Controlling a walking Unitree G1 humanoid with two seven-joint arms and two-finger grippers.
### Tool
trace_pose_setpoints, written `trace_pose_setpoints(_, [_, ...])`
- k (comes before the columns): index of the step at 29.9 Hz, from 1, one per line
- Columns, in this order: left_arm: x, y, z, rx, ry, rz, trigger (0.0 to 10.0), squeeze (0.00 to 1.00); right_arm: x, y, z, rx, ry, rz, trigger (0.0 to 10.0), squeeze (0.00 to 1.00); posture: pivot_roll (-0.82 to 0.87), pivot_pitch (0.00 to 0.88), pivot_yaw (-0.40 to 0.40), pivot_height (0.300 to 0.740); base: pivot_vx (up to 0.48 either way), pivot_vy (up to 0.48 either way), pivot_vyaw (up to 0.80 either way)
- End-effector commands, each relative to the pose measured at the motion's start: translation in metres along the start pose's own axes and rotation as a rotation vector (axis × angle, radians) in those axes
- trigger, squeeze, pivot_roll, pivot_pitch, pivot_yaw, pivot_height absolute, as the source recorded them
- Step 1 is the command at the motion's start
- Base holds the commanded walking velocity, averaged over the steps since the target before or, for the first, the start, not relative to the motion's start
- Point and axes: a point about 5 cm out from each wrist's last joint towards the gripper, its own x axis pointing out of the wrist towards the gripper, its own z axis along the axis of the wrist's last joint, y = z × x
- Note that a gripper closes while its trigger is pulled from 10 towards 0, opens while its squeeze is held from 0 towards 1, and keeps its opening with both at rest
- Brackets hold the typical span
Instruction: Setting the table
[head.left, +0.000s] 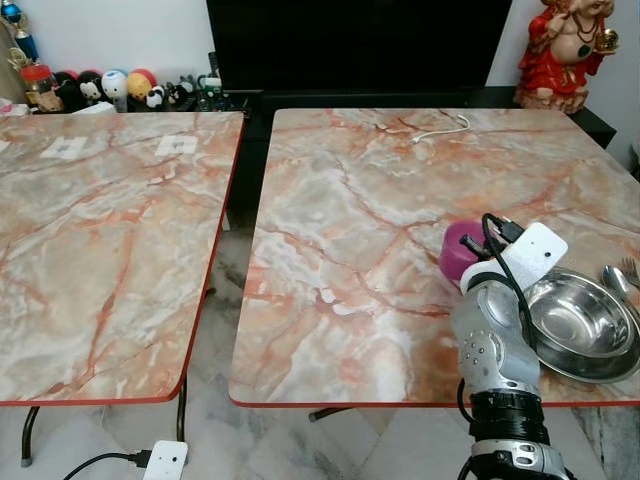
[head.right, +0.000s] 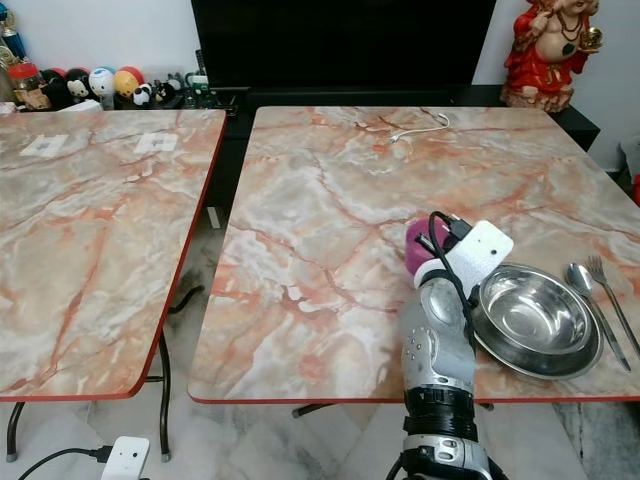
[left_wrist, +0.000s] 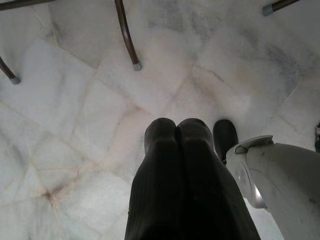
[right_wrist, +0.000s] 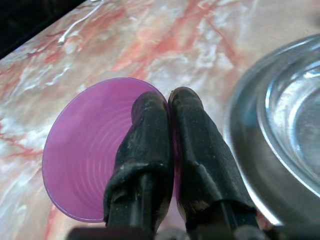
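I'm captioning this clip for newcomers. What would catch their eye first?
The right end effector, pinching the rim of a purple plastic cup on the marble-patterned table. Just to its right sits a shiny steel bowl with a spoon and fork beside it.

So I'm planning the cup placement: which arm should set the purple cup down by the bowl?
Right. Its hand is already pinched on the purple cup's rim beside the steel bowl; the left hand hangs shut over the floor.
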Motion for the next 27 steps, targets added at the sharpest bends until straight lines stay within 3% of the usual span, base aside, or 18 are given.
trace_pose_setpoints(1, [-0.0008, 0.0007, -0.0052, 0.0, 0.026, 0.003, 10.0, 0.0, 0.0023, 0.0036, 0.0034, 0.016, 0.01, -0.004, 10.0, 0.0, 0.02, 0.017, -0.009, 0.74, 0.0, 0.0, 0.0])
trace_pose_setpoints(27, [-0.0009, 0.0013, -0.0055, 0.002, 0.027, 0.004, 10.0, 0.0, 0.0118, -0.0022, -0.0009, 0.037, 0.059, -0.059, 10.0, 0.0, 0.02, 0.018, -0.006, 0.74, 0.0, 0.0, 0.0])
